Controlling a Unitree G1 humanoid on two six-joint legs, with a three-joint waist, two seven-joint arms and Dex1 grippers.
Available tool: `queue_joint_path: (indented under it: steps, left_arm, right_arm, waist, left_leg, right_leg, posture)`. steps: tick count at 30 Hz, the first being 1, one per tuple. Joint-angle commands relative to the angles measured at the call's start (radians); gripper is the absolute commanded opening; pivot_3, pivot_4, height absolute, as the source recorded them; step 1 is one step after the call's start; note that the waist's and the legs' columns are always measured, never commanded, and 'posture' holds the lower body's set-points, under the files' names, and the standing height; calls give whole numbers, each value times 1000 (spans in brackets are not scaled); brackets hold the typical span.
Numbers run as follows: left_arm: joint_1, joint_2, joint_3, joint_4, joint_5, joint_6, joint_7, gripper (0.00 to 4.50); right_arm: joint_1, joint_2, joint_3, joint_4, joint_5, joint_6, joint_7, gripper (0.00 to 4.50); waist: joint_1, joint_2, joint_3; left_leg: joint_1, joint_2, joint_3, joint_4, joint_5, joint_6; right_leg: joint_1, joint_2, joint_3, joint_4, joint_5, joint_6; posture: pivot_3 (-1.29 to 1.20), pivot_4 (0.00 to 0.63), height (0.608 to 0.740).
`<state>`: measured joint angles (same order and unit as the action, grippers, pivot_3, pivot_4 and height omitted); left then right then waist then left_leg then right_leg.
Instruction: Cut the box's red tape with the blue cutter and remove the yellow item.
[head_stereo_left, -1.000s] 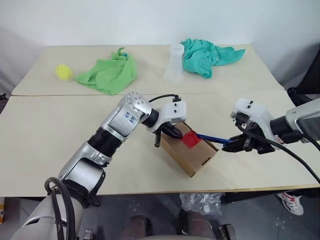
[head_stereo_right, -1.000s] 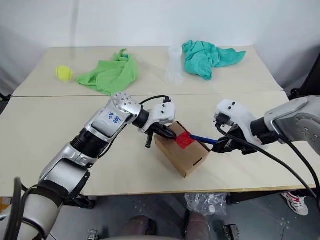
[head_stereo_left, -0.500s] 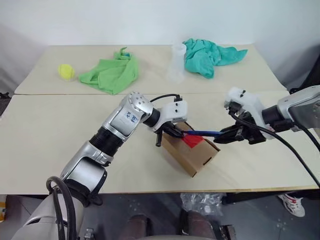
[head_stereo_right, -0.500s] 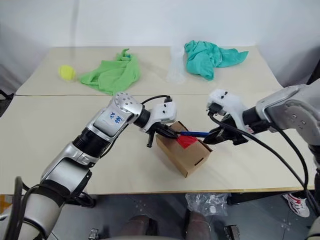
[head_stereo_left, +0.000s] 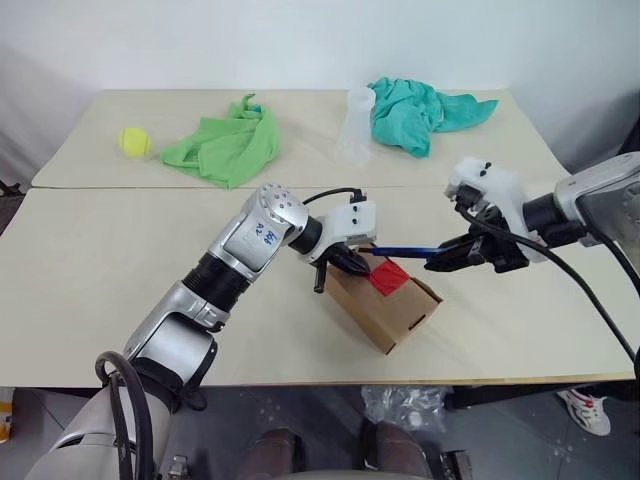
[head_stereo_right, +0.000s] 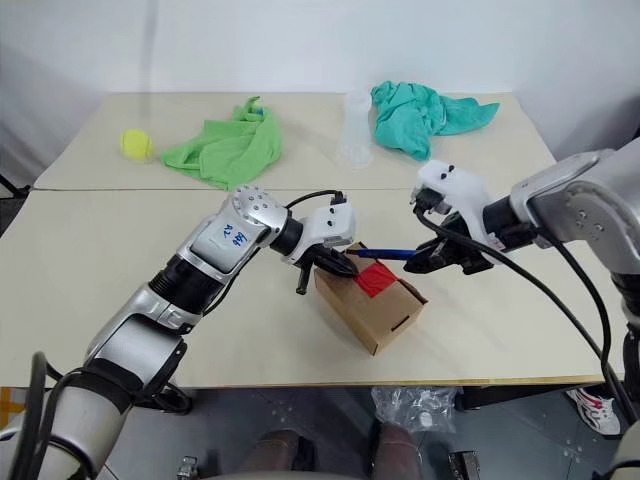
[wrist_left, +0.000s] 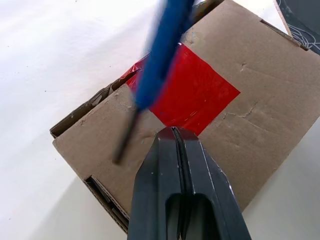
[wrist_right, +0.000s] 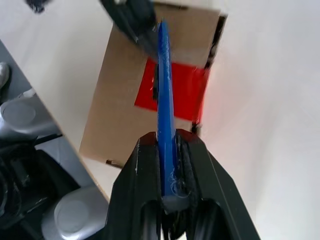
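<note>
Right wrist view: the right pincer (wrist_right: 167, 165) is squeezed tight on the blue cutter (wrist_right: 164, 85). The cutter's tip sticks out well past the pincer, over the red tape (wrist_left: 192, 92) on the box (head_stereo_left: 385, 300). The left pincer (wrist_left: 176, 137) is pressed shut with nothing in it, right beside the tape. The box sits on the bench (head_stereo_left: 100, 270).

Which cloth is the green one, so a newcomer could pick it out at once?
On the far table, look left of the clear plastic cup. The green cloth lies crumpled beside the tennis ball; it is bright lime, whereas the cloth right of the cup is teal.
</note>
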<state>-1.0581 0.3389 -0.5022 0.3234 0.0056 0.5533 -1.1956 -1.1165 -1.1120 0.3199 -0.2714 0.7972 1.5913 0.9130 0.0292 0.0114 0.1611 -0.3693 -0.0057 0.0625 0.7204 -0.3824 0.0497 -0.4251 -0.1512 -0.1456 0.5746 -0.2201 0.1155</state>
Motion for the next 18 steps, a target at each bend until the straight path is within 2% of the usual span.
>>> queue_joint_path:
  steps: [1, 18]
  left_arm:
    - [40, 11, -59, 74, 76, 24, 33, 0]
    - [42, 9, -57, 70, 76, 32, 36, 0]
  right_arm:
    - [-17, -38, -15, -1, -22, -8, 14, 157]
    - [87, -66, -25, -26, -65, -20, 2, 157]
  waist:
    - [-1, 0, 0]
    - [0, 0, 0]
  left_leg:
    - [0, 0, 0, 0, 0, 0]
    - [0, 0, 0, 0, 0, 0]
  right_leg:
    - [0, 0, 0, 0, 0, 0]
    - [0, -1, 0, -1, 0, 0]
  posture:
    - [0, 150, 740]
    - [0, 150, 740]
